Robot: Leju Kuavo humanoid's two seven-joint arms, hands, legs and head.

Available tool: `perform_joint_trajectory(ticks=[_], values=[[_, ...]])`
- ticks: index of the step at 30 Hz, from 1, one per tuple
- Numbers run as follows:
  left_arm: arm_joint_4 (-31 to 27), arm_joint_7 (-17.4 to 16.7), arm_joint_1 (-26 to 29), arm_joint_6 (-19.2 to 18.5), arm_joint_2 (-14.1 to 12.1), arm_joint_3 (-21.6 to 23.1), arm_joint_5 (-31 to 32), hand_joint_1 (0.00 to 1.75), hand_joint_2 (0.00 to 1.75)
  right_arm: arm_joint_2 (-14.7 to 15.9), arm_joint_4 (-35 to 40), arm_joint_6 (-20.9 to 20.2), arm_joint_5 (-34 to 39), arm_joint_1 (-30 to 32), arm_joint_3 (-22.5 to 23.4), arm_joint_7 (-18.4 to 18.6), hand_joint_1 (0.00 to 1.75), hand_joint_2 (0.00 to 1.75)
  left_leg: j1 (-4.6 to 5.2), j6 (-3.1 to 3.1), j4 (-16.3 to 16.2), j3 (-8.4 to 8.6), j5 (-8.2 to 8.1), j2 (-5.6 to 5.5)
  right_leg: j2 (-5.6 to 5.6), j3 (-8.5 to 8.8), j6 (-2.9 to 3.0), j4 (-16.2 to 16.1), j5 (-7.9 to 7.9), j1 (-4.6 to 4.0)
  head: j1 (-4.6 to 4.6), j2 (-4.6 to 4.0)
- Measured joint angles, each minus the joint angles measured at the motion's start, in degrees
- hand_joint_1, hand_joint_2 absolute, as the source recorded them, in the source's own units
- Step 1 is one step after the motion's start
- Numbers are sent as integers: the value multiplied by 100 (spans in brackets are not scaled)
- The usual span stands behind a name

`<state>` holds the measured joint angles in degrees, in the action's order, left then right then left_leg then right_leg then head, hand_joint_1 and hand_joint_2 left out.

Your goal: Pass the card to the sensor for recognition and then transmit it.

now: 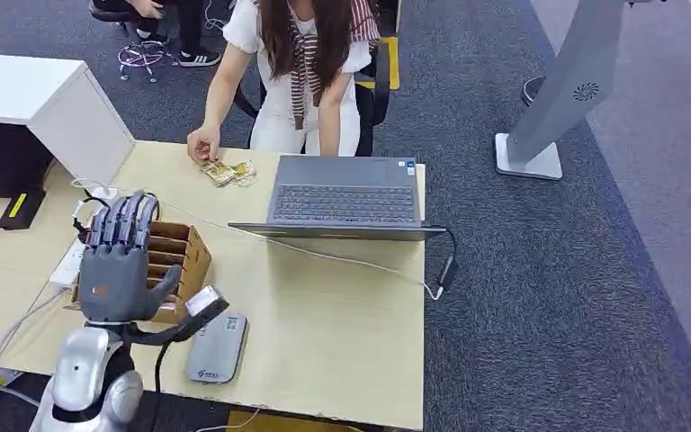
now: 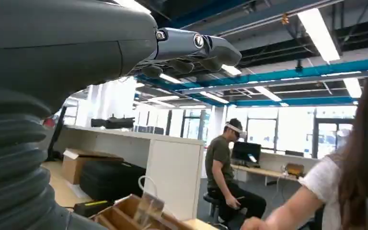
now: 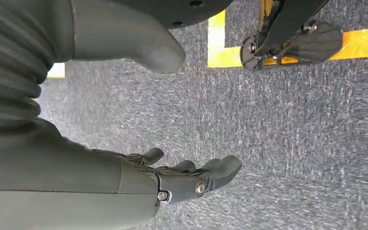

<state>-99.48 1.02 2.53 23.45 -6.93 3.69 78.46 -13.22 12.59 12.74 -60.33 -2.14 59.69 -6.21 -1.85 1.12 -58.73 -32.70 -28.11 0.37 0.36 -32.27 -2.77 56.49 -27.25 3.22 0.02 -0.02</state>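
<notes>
My left hand (image 1: 119,261) is raised over the left part of the table, fingers stretched out and thumb apart, holding nothing. Just beyond it stands a wooden slotted box (image 1: 184,255), also seen under the hand in the left wrist view (image 2: 124,216). A small pile of cards (image 1: 228,171) lies at the table's far edge under a person's hand (image 1: 202,144). A flat grey sensor pad (image 1: 217,348) lies near the front edge, with a small head on a black stalk (image 1: 206,302) over it. My right hand (image 3: 182,179) hangs over carpet with its fingers apart, holding nothing.
An open laptop (image 1: 344,196) sits at the table's far right, with a cable (image 1: 351,263) running across to the right edge. A power strip (image 1: 67,263) and wires lie at the left. A person (image 1: 301,63) sits behind the table. A grey stand (image 1: 549,117) is on the carpet.
</notes>
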Motion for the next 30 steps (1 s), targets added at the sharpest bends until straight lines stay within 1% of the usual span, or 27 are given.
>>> perform_joint_trajectory(ticks=[2,4,7,10,15,17,19,24,30], values=[[-180,25,484,33,-67,2,55,0,175,-13,15,4,16,19,64,2,0,175,0,-2,0,-1,-2,0,0,0,-4,0,-4,0,2,0],[-259,-48,849,-69,-168,2,84,0,175,-28,26,9,16,23,122,9,0,175,0,-2,0,-2,-2,-2,-4,0,-2,0,-7,0,2,0],[-300,-137,1186,-484,-319,0,-6,0,175,-42,46,17,16,22,190,35,0,175,-1,-2,1,-2,-2,-4,-6,2,-2,0,-7,0,-2,0],[-300,-159,1388,-601,-466,-13,-61,0,175,-46,66,24,11,25,225,48,0,175,-1,-2,1,-1,-1,-4,-8,3,-1,0,-7,0,-2,0],[-300,-166,1501,-638,-579,-24,-89,0,175,-52,77,26,9,23,278,48,0,175,-1,-3,1,0,-1,-6,-10,8,-1,0,-5,0,0,0],[-300,-251,1536,-809,-608,-55,-107,0,175,-55,77,22,-22,23,289,50,0,175,-1,-2,1,1,-1,-6,-8,9,-1,0,-5,0,0,0],[-283,-290,1581,-896,-621,-134,-157,0,175,-57,77,20,-32,24,300,50,0,175,-1,-3,1,1,-1,-7,-9,9,-1,0,-5,0,-4,0],[-130,-308,1556,-887,-582,-428,-157,0,175,-83,103,15,-118,22,346,48,0,175,-1,-2,1,1,-1,-9,-11,7,-1,0,-6,-1,-2,0],[117,-408,1202,-896,-384,-770,-146,0,175,-87,120,-9,-238,19,372,52,0,175,-1,-3,1,1,-1,-10,-13,10,-2,0,-5,-1,0,0]])
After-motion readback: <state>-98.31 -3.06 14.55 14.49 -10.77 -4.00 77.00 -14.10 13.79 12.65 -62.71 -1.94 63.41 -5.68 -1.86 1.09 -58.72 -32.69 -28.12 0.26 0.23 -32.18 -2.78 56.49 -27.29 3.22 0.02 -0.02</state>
